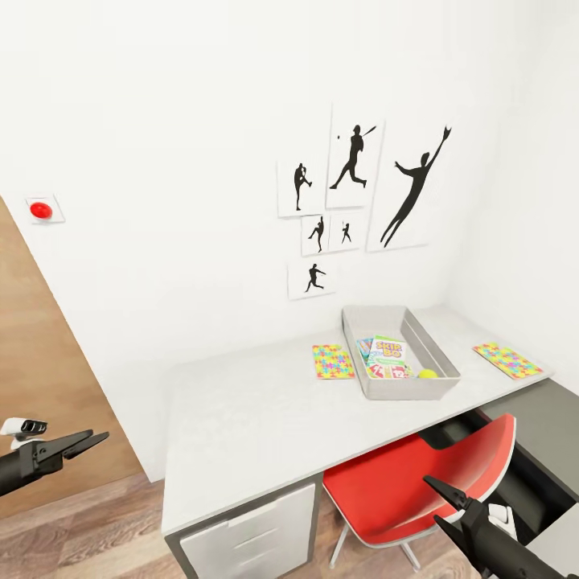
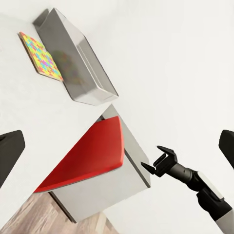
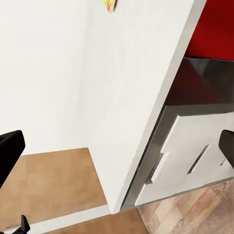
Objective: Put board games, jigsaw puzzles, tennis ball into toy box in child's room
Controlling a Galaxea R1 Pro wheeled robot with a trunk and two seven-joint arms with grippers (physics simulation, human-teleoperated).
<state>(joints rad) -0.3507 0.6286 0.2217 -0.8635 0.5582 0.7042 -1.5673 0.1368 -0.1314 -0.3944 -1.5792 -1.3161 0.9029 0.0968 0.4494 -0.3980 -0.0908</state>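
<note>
1. Currently, head view: grey toy box (image 1: 400, 351) sits on the white surface (image 1: 265, 426) near the wall. Inside it lie a "Skip-Bo" board game (image 1: 388, 354) and the yellow tennis ball (image 1: 428, 374), the ball in the near right corner. One jigsaw puzzle (image 1: 333, 361) lies flat just left of the box, a second jigsaw puzzle (image 1: 507, 359) flat to its right, well apart from it. Red chair (image 1: 418, 482) is tucked under the surface edge. Left pincer (image 1: 87, 441) low at left, fingers spread apart, holding nothing. Right pincer (image 1: 445, 491) low at right, over the chair, empty; can't tell its gap here.
2. Left wrist view: toy box (image 2: 80, 63), a puzzle (image 2: 40, 56) touching its side, the chair (image 2: 85, 156). The right pincer (image 2: 157, 160) shows released, jaws apart, empty.
3. Right wrist view: surface edge, white drawer unit (image 3: 187, 158) below it, wood floor (image 3: 195, 214).
</note>
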